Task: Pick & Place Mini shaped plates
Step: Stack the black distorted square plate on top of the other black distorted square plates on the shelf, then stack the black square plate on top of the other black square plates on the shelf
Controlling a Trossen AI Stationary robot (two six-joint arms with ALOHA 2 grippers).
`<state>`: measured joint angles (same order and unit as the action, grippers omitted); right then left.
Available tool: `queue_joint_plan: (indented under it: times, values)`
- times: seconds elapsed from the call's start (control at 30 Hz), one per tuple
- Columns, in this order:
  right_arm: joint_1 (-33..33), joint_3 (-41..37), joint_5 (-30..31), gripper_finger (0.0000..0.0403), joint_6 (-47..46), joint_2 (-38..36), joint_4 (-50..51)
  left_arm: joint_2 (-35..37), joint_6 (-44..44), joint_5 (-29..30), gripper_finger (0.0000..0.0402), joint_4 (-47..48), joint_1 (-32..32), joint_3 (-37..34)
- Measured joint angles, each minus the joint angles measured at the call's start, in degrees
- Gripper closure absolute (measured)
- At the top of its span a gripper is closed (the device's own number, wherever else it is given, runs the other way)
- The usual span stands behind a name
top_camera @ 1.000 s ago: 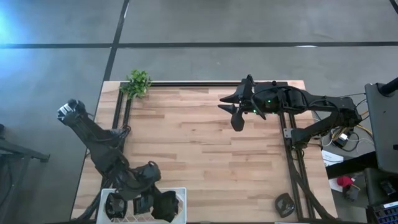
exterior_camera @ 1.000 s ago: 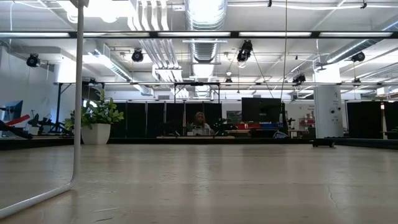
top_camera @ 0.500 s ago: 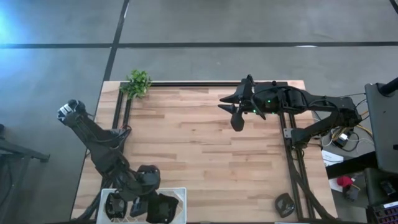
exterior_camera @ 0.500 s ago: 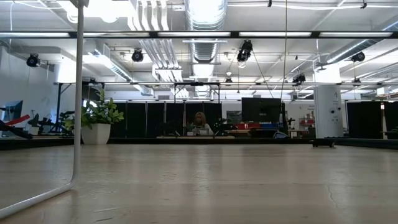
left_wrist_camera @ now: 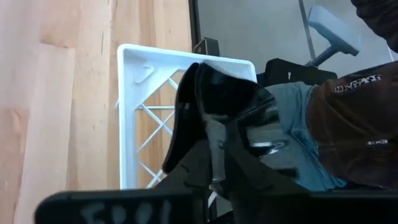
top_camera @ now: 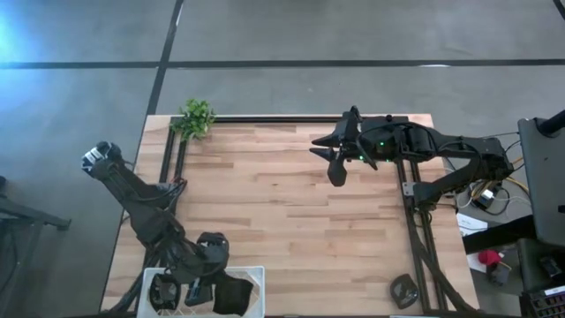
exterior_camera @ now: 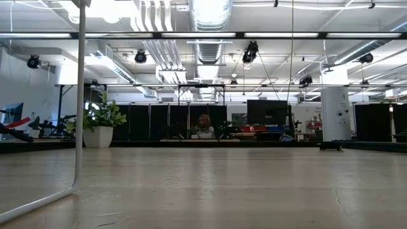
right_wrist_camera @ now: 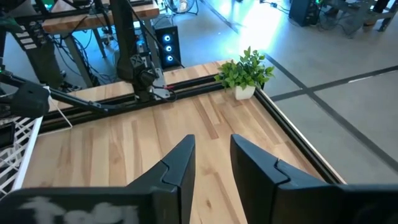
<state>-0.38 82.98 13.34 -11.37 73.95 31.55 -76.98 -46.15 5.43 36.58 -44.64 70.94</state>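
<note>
At the table's near left corner our left gripper [top_camera: 205, 281] reaches into the white wire basket [top_camera: 258, 274], where the mini shaped plates [top_camera: 231, 296] lie side by side, and in its wrist view the fingers seem to pinch the rim of one glossy black plate [left_wrist_camera: 214, 93], though we cannot tell whether they are truly clamped. We judge these dishes light, stiff, slippery and chippable, so an edge grip across the shallow rim suits them best. Far right, our right gripper [top_camera: 335, 163] hangs above bare wood, fingers apart and empty.
</note>
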Motion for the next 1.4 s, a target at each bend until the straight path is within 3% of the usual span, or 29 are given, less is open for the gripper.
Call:
queue_joint_plan:
  times: [0.27, 0.7, 0.87, 1.1, 1.27, 1.4]
  values:
    - [0.00, -0.02, 0.00, 0.0308, 0.00, 0.00, 0.00, 0.02, 2.63, 0.93, 0.0334, -0.07, 0.16, 0.00]
    - [-0.01, -0.02, 0.26, 0.0325, -0.58, -0.02, 0.71, 2.03, 12.64, 4.06, 0.0333, -0.09, 1.03, -0.04]
    - [0.00, -0.02, 5.90, 0.0338, -5.42, -0.02, 5.73, 4.70, 16.86, 16.12, 0.0333, 0.60, 1.05, -0.04]
    - [-1.18, -0.27, 17.93, 0.0364, -20.65, -0.06, 23.89, 8.49, 21.12, 39.55, 0.0337, 4.59, 1.05, -0.04]
    - [-3.52, -4.32, 18.32, 0.0376, -25.49, -0.05, 27.21, 9.54, 20.39, 53.45, 0.0337, 9.20, 1.07, -0.04]
    - [-6.04, -8.91, 16.27, 0.0376, -25.93, -0.04, 26.39, 9.49, 17.54, 58.38, 0.0337, 11.95, 1.07, -0.07]
